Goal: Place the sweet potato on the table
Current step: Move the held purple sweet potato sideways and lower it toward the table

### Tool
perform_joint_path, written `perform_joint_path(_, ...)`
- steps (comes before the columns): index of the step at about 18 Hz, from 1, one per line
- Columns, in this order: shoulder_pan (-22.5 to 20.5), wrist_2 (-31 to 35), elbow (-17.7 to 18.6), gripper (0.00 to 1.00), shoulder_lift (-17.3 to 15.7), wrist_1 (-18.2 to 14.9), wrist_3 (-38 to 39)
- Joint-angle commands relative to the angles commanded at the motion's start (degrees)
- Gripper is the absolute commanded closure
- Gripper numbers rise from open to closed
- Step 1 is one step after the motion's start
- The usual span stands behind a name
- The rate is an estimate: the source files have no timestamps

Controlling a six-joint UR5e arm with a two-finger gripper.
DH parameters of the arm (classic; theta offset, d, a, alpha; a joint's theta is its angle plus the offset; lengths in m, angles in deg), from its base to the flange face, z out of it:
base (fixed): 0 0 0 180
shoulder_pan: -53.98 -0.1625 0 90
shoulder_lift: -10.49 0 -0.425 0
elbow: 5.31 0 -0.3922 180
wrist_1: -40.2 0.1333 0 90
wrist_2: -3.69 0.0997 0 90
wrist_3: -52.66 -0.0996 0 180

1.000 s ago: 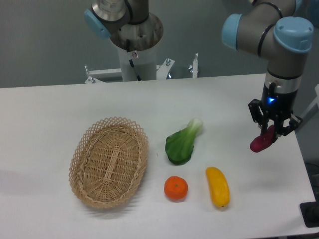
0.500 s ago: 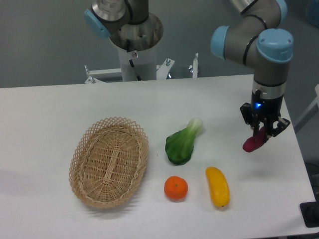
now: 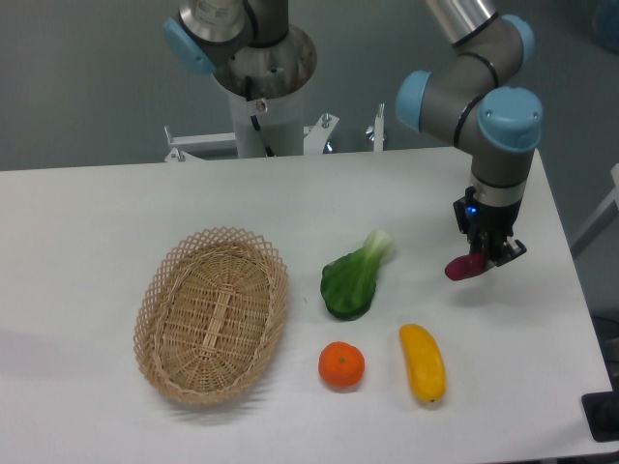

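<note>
one basket (image 3: 212,315), four vegetables and fruits

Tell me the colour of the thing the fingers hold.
Magenta-purple: the sweet potato, in the fixed camera view.

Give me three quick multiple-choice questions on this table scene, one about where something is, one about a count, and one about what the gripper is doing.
1. Where does the orange lie?
A. inside the basket
B. between the basket and the yellow fruit
C. behind the leafy green

2. How many food items rest on the table itself?
A. three
B. one
C. five

3. What state is the gripper in?
A. open and empty
B. shut on the orange
C. shut on the sweet potato

Answers: 1 B, it sits on the bare table between them. 2 A, the orange, the yellow fruit and the leafy green. 3 C, the purple tuber hangs from the fingers.
</note>
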Motion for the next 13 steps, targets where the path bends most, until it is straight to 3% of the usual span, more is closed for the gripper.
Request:
perform_joint_path(3,-1.76,0.00,2.90,0.84,-0.17,1.14,-3.44)
perform_joint_path(9,-1.77,-0.09,3.61,0.80,-0.09,1.85,-2.66)
perform_joint_path(10,-1.77,-0.18,3.61,0.74,-0.09,1.85,-2.48)
perform_joint_path(11,-1.77,-0.26,3.61,0.60,-0.17,1.85,-1.35)
perform_joint_path(13,-1.68,-0.35,2.91,0.13,-0.26,1.93,0.68)
